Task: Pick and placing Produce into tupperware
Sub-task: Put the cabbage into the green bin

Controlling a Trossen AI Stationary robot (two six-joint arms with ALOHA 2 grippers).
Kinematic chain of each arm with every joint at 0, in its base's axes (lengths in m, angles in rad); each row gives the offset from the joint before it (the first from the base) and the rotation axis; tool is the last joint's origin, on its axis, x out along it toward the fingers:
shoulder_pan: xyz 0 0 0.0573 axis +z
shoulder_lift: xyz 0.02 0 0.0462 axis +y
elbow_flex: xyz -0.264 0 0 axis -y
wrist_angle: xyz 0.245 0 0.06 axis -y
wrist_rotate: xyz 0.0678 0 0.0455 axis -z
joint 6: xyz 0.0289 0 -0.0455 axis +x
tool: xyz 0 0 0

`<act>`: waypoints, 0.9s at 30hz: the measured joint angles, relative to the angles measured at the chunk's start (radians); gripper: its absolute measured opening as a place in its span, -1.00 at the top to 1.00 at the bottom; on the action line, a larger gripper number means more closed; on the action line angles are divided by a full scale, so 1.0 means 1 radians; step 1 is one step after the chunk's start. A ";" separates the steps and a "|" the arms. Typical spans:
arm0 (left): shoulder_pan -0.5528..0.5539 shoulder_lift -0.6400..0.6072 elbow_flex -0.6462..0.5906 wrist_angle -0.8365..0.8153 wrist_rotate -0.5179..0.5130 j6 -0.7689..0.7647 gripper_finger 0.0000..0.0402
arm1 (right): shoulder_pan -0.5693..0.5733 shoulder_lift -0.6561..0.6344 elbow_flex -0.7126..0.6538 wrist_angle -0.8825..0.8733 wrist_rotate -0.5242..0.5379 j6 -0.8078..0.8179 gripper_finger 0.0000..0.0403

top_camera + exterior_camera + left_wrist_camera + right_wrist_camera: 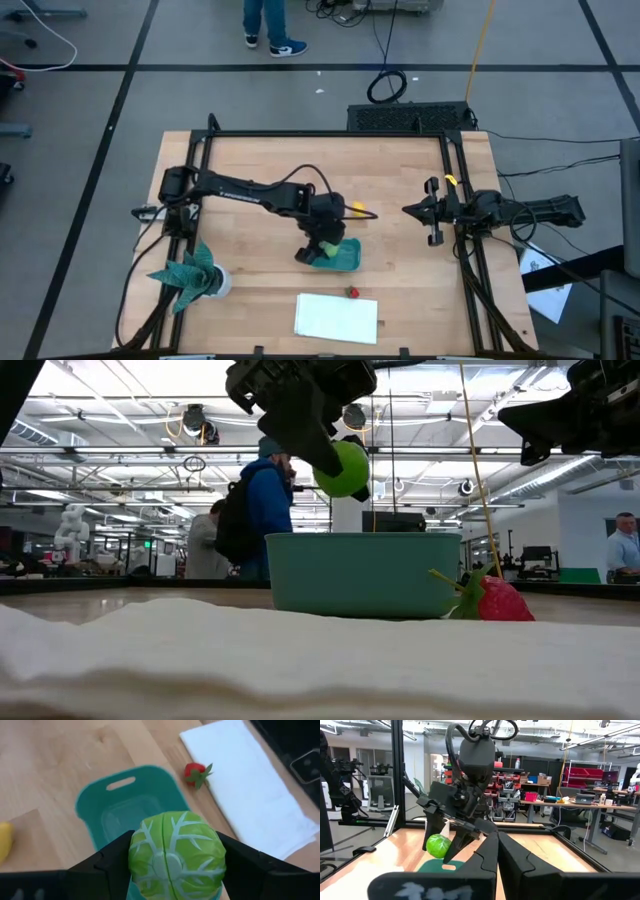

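Left gripper [175, 865] pinches green round veined toy produce [176, 854] above empty shallow teal plastic tupperware [95, 805]. Red strawberry [196, 773], yellow lemon [4, 842] lie beyond gripper, unplaced. Right gripper [418, 211] pressed together, waiting well aside.

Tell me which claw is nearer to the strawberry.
Left. The left claw hangs over the tupperware holding the green ball, close beside the strawberry. The right claw waits shut at the table's right edge, much farther off.

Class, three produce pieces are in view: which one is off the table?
The green round one, gripped by the left gripper above the tupperware. The yellow piece and red piece lie on the table.
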State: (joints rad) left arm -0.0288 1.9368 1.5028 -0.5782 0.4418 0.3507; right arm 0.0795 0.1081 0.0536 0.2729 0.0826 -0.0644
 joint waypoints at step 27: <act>0.002 0.093 0.000 -0.020 -0.041 0.196 -0.21 | 0.000 0.012 0.000 0.006 0.000 -0.001 1.00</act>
State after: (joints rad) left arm -0.0264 2.0300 1.5024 -0.5980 0.4007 0.5466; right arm 0.0795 0.1204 0.0536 0.2794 0.0822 -0.0658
